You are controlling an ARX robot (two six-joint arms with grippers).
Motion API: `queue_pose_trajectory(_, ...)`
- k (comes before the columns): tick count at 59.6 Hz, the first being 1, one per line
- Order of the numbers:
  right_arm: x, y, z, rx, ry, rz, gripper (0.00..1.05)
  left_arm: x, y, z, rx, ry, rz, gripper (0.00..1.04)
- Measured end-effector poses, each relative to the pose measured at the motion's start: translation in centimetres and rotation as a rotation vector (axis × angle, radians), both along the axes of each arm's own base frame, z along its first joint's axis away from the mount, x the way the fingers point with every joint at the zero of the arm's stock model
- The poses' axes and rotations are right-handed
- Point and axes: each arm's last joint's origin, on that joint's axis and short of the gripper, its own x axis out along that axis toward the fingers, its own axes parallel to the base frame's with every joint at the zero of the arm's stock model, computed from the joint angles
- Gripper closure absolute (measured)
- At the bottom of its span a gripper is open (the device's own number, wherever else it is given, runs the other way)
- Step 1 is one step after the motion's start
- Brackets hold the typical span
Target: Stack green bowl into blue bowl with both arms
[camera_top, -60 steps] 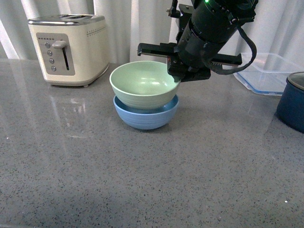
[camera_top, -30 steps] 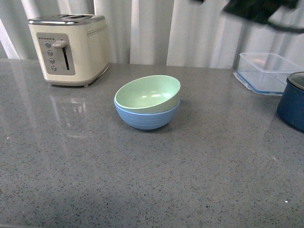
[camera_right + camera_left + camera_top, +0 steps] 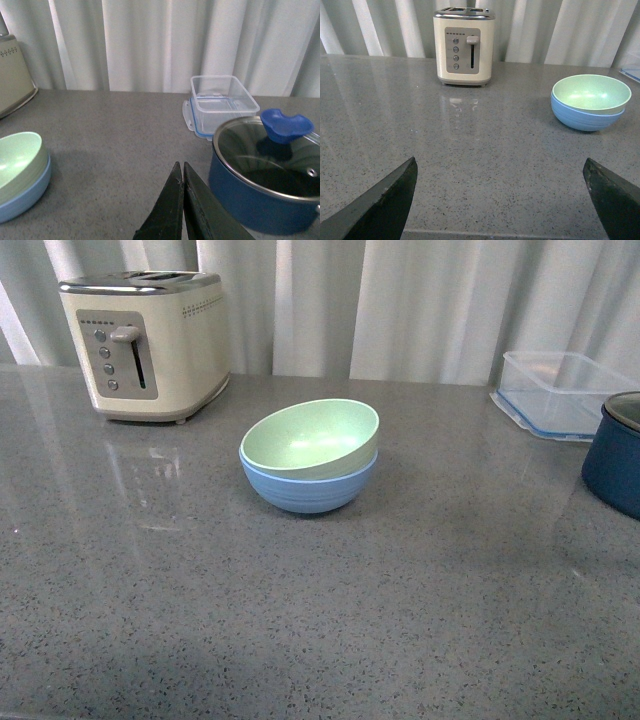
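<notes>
- Pale mint green bowl (image 3: 312, 436), matte, sat nested in the blue bowl (image 3: 308, 486), tilted w/ its rim higher on the right in front view.
- Sky-blue one showed faint ridges outside; both stood mid-bench (image 3: 300, 620), near a cream toaster (image 3: 146, 340).
- Left claw (image 3: 502, 200): fingers wide apart, holding nothing, well apart from the bowls.
- Right claw (image 3: 183, 200): fingers pressed together, nothing between them, just beside a navy pot (image 3: 267, 185) w/ glass lid; clear container (image 3: 222, 102) behind.
</notes>
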Motion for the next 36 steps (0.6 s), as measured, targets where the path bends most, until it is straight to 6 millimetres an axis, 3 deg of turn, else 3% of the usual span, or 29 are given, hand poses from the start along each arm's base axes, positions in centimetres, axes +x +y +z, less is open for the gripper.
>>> queue_pose_trajectory(19, -5.2, -2.2, -2.8, -0.002, 0.012, -0.005, 1.04, 0.0, 0.0, 0.0, 0.000, 0.000, 0.000, 0.07)
queue_pose_trajectory(36, -7.7, -3.5, -3.8, -0.002, 0.016, -0.011, 1.04, 0.0, 0.0, 0.0, 0.000, 0.000, 0.000, 0.07)
